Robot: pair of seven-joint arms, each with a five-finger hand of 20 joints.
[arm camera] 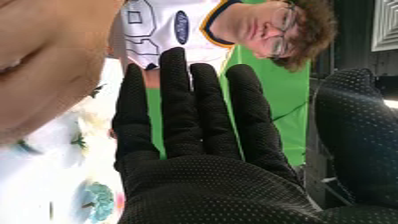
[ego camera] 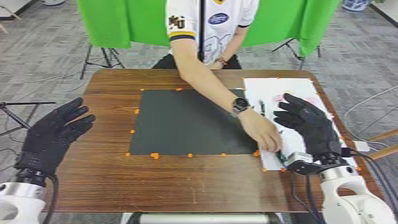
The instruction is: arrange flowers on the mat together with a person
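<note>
"What's leftmost?"

"The left hand (ego camera: 46, 137), loosely open and empty, by the table's (ego camera: 111, 175) left edge. Then the dark mat (ego camera: 182, 122)."

"Next?"

"A person's hand (ego camera: 260, 132); can't tell its grip. Flowers (arm camera: 102, 194) lie on the white sheet (ego camera: 266, 87) along the right edge, the right hand (ego camera: 313, 127) above, fingers straight, empty."

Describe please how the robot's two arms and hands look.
The left arm and right arm are white and rounded, with thin black cables alongside. The left hand and right hand are covered in black fabric; small pale dots cover the right palm.
</note>
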